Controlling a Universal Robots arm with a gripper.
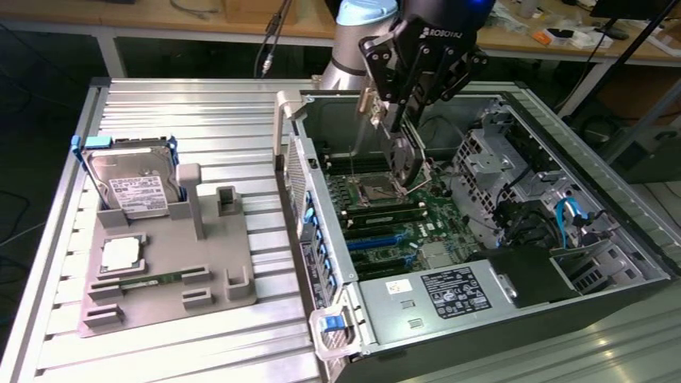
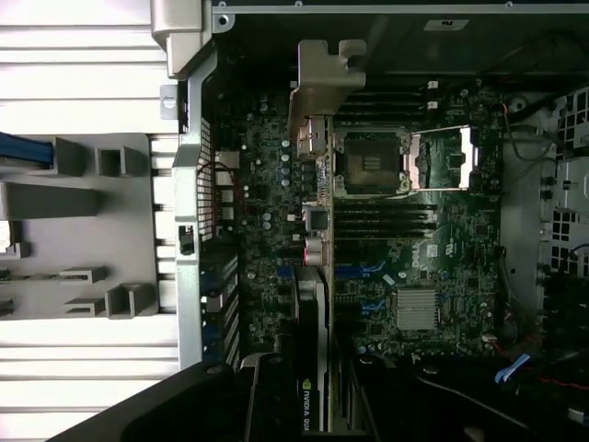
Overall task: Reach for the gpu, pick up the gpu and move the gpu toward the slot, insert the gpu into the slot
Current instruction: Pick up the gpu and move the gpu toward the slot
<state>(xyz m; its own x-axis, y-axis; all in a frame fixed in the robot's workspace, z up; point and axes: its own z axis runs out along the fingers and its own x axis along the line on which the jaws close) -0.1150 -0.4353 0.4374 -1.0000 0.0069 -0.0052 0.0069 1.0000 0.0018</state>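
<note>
end effector (image 1: 401, 128): partway closed, clamped on the gpu's top edge, no slack showing
gpu (image 1: 406, 163): hangs on edge inside the open case (image 1: 596, 199), silver bracket (image 2: 326, 78) at one end
motherboard (image 1: 426, 227): right below the card, CPU socket (image 1: 380, 189) just beside it
blue slots (image 1: 375, 239): card's not seated in them
desk (image 1: 191, 104): grey holder (image 1: 202, 255) with hard drive (image 1: 133, 187), on the exterior view's left
</note>
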